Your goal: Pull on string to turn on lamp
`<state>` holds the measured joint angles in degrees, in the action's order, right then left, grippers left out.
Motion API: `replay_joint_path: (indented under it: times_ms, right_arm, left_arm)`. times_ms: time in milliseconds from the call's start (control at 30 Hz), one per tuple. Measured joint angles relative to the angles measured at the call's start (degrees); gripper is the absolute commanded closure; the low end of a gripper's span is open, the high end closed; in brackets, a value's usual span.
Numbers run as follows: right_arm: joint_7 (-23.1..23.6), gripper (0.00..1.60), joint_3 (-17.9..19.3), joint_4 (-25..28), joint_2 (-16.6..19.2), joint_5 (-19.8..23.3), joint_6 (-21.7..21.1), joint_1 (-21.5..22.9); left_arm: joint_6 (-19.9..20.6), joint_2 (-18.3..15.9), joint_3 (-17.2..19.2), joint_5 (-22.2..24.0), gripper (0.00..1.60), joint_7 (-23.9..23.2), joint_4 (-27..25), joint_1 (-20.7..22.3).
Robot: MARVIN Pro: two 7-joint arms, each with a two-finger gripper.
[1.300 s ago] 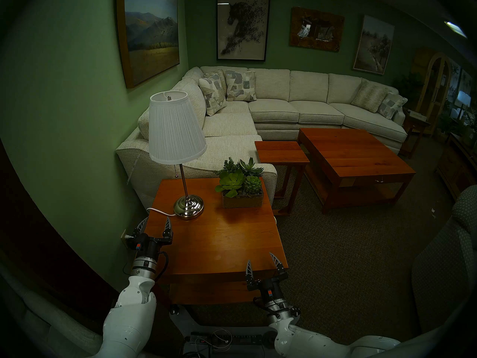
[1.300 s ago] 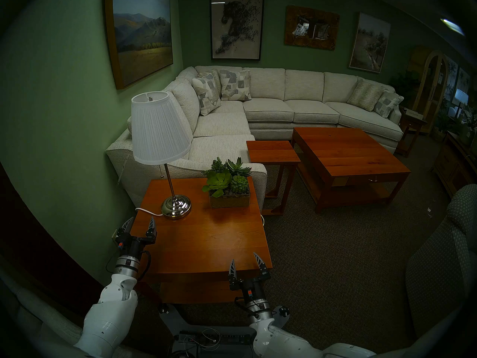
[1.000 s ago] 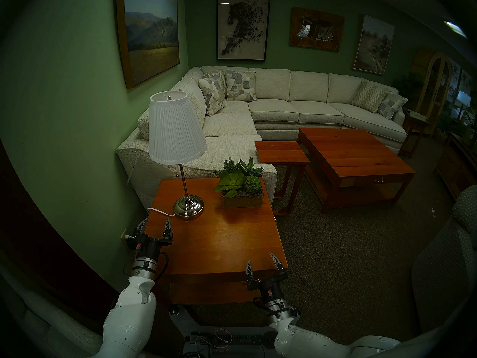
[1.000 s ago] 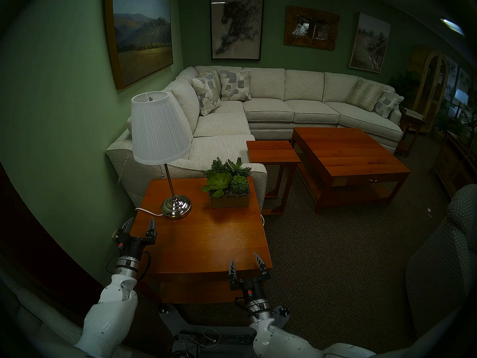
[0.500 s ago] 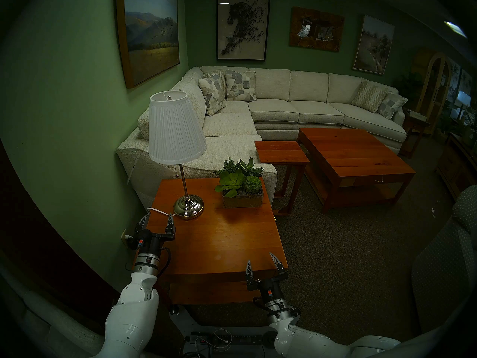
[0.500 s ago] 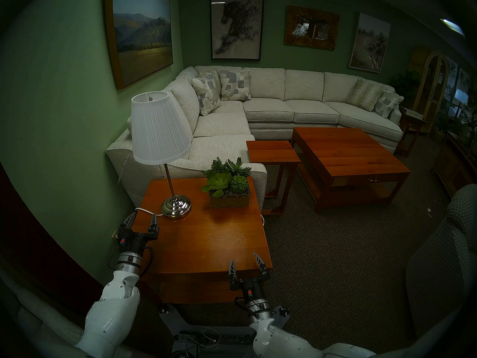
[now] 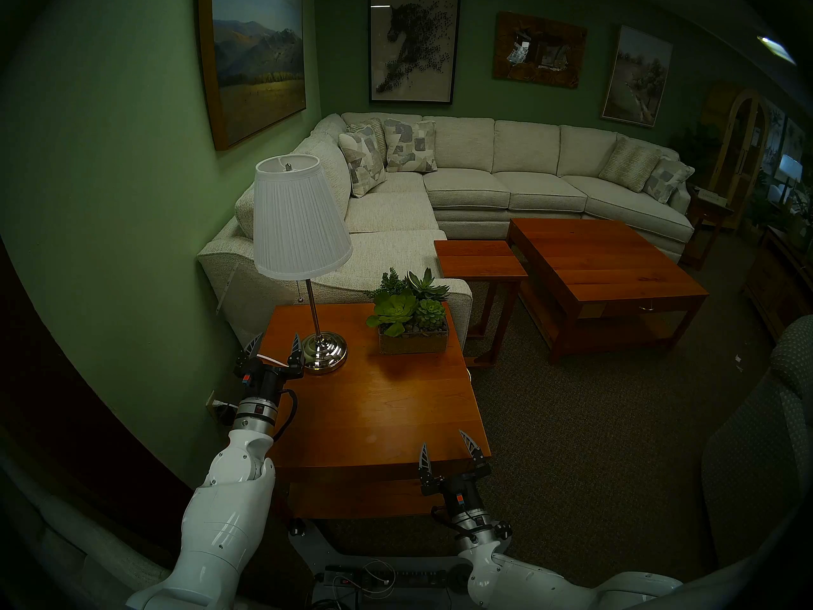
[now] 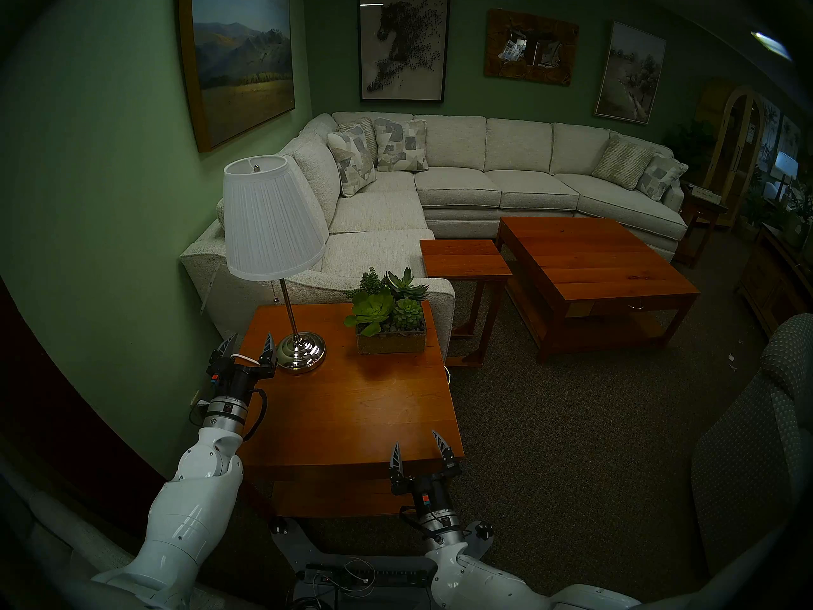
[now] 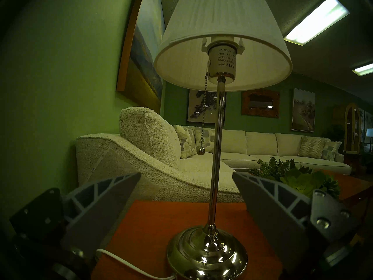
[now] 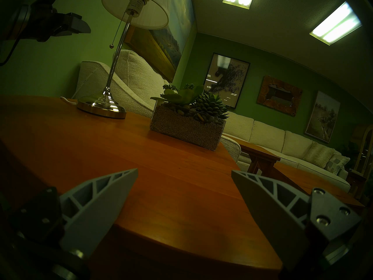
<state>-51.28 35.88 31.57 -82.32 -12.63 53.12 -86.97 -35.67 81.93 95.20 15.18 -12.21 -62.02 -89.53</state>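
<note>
The lamp (image 7: 301,219) stands unlit on the far left of the wooden side table (image 7: 374,411), with a white pleated shade, a chrome pole and a round chrome base (image 7: 322,354). The thin beaded string (image 7: 300,290) hangs under the shade left of the pole, its knob free; it also shows in the left wrist view (image 9: 203,116) and the right wrist view (image 10: 118,27). My left gripper (image 7: 276,343) is open and empty, low beside the base's left side, over the white power cord (image 7: 270,359), well below the knob (image 9: 201,151). My right gripper (image 7: 444,442) is open and empty at the table's near right edge.
A glass planter with succulents (image 7: 413,332) stands right of the lamp. The sofa arm (image 7: 246,266) rises just behind the table. The green wall (image 7: 132,243) and a wall outlet (image 7: 213,404) are close on the left.
My left arm has reached forward along the table's left edge, from just short of the lamp base to beside it. Its gripper has stayed open. The right arm has not moved.
</note>
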Motion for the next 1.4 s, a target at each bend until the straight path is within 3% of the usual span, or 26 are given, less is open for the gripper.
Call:
replay_joint_path:
  times_ms: [500,1400]
  right_arm:
    - [0.0,0.0,0.0,0.0,0.0,0.0,0.0,0.0]
    - [0.0,0.0,0.0,0.0,0.0,0.0,0.0,0.0]
  left_arm:
    - [4.4,-1.0,-1.9,-1.3,0.0,3.2,2.9,6.5]
    - [0.5,-1.1,-4.3,-2.1,0.0,4.4,14.7,17.4]
